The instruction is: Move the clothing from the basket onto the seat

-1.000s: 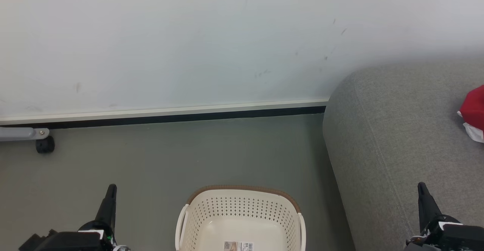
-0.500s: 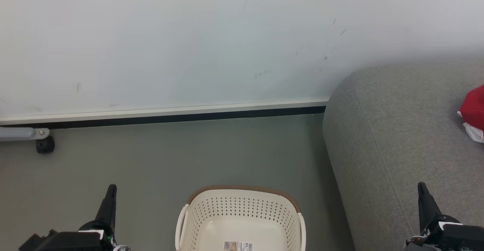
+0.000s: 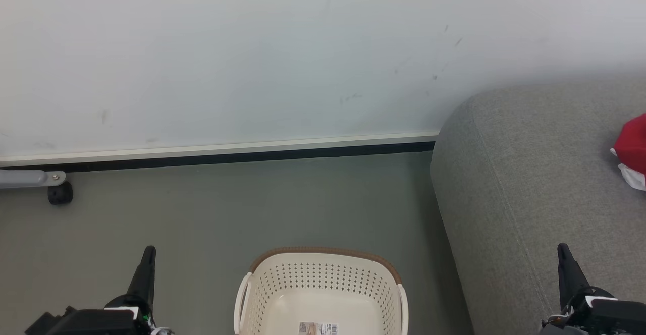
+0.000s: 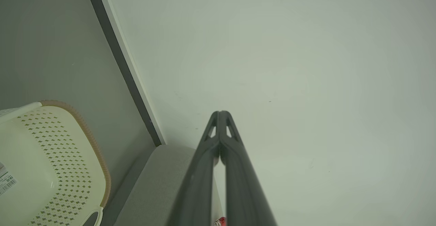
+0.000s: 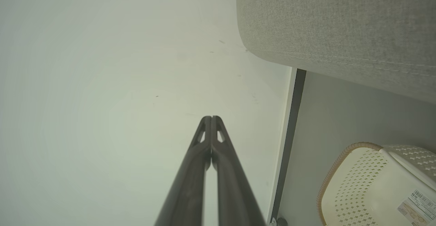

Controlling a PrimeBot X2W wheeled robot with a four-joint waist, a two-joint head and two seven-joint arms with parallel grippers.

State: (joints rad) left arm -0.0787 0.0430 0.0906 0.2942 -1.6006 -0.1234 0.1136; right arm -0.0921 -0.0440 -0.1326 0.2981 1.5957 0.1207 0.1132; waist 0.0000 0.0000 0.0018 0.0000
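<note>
The red clothing [image 3: 632, 147] with white trim lies on the grey seat [image 3: 525, 188] at the right edge of the head view; a small red bit [image 4: 220, 222] shows low in the left wrist view. The cream basket [image 3: 323, 287] with a brown rim stands on the floor at bottom centre, with just a barcode sticker [image 3: 318, 328] on its floor. My left gripper [image 3: 149, 250] is shut over the floor left of the basket, holding nothing. My right gripper [image 3: 562, 248] is shut above the seat's front part, also holding nothing. Both wrist views show the fingertips [image 4: 220, 114] [image 5: 211, 118] pressed together.
A pale wall [image 3: 252, 57] with a white-and-black skirting runs behind the basket and seat. A grey metal leg with a black caster [image 3: 59, 192] stands at the left by the wall. Grey floor [image 3: 252, 204] lies between the basket and the wall.
</note>
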